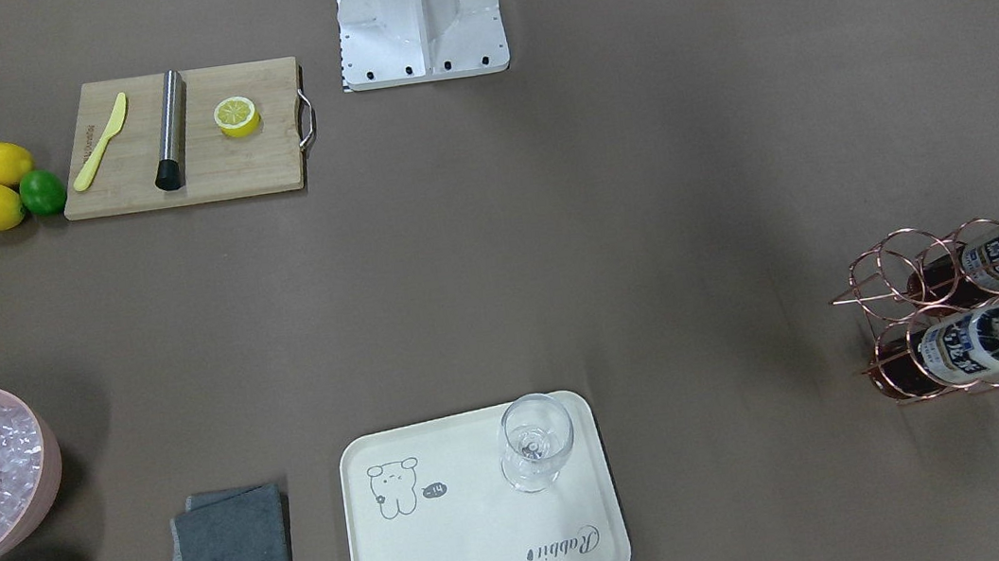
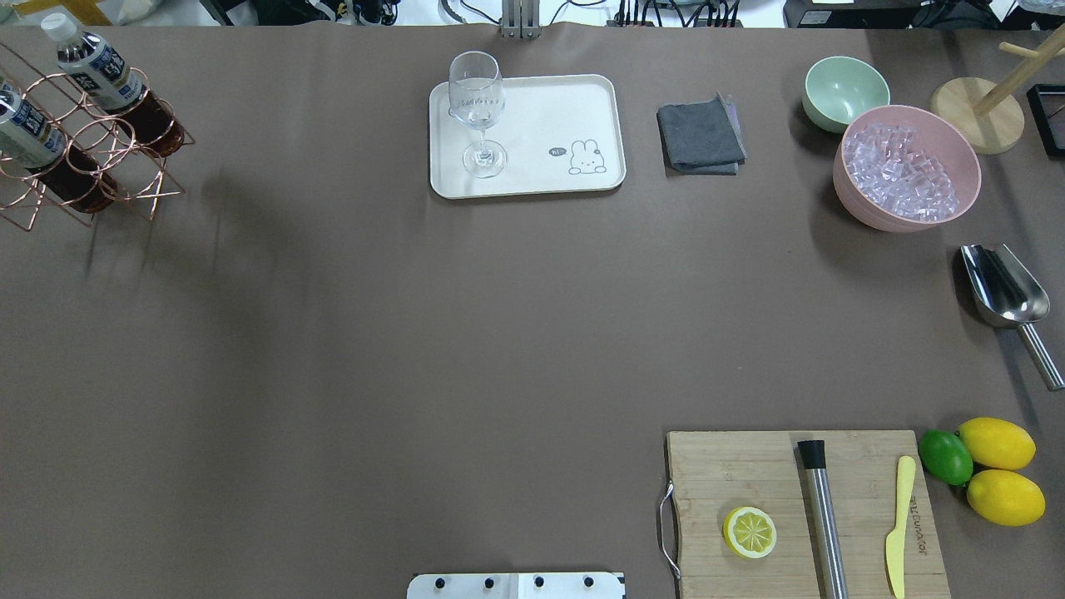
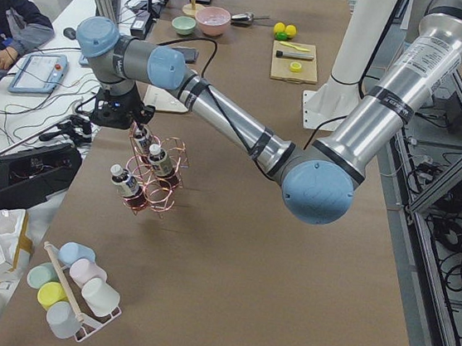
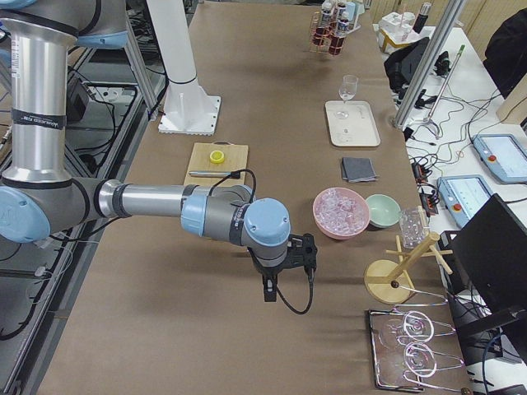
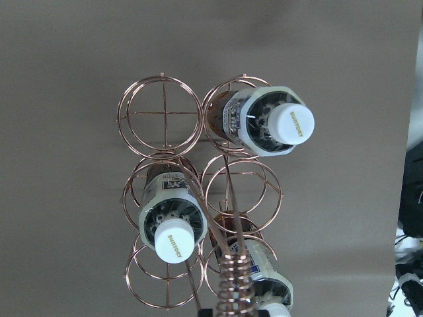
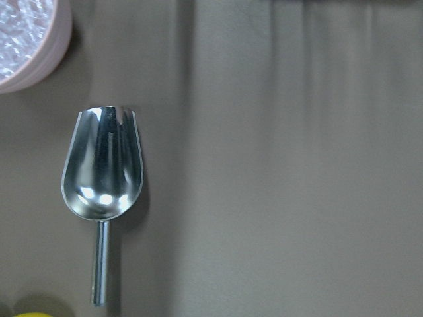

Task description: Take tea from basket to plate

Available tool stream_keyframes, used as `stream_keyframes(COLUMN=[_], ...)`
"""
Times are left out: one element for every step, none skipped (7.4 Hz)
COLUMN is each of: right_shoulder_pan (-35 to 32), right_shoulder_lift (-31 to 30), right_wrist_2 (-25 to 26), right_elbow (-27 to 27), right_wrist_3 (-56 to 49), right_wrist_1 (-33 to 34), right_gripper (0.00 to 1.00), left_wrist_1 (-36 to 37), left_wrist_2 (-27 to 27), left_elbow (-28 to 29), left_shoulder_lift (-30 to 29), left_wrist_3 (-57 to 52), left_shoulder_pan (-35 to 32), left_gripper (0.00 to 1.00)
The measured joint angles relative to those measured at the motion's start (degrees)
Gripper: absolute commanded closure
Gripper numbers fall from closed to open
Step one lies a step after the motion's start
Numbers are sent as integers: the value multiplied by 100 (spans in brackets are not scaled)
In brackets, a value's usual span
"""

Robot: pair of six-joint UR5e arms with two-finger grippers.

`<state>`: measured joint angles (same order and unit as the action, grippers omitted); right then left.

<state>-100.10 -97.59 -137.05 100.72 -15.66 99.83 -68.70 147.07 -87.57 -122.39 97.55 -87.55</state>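
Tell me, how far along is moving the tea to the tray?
Nothing done yet: all three tea bottles sit in the copper wire rack, and the cream tray holds only a wine glass. In hand: the left gripper hovers over the rack. Left: grasp one bottle, lift it out, set it on the tray.

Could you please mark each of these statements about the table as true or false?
1. The wine glass stands upright on the plate. True.
2. A tea bottle already lies on the plate. False: all three tea bottles sit in the basket.
3. The pink bowl holds ice cubes. True.
4. The lemon half lies on the grey cloth. False: the lemon half lies on the cutting board.
5. The metal scoop sits inside the pink bowl. False: the scoop lies on the table beside it.
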Motion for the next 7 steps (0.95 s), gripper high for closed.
stream_keyframes(right_shoulder_pan=[0, 0, 9, 60, 228, 482, 802], right_shoulder_lift=[-42, -70, -62, -51, -39, -22, -2], right_wrist_2=[-279, -495, -687, -985, -1208, -1311, -1350], right_elbow=[166, 372, 535, 640, 692, 695, 687], right_wrist_3=[-2, 2, 1, -14, 1, 45, 88], right_wrist_1=[-5, -15, -84, -351, -742, -1099, -1393], right_gripper=[0, 0, 0, 0, 0, 0, 0], left_wrist_1=[-6, -15, -31, -48, -124, -235, -304], left_wrist_2=[-1, 1, 27, 63, 77, 72, 52], left_elbow=[-133, -309, -510, -754, -1009, -1234, -1431], left_shoulder_lift=[-81, -142, -167, -176, -180, -208, -312], left_wrist_3=[105, 182, 284, 398, 666, 1081, 1600], left_shoulder_pan=[227, 495, 746, 977, 1201, 1410, 1615], left_gripper=[100, 100, 100, 100, 100, 100, 100])
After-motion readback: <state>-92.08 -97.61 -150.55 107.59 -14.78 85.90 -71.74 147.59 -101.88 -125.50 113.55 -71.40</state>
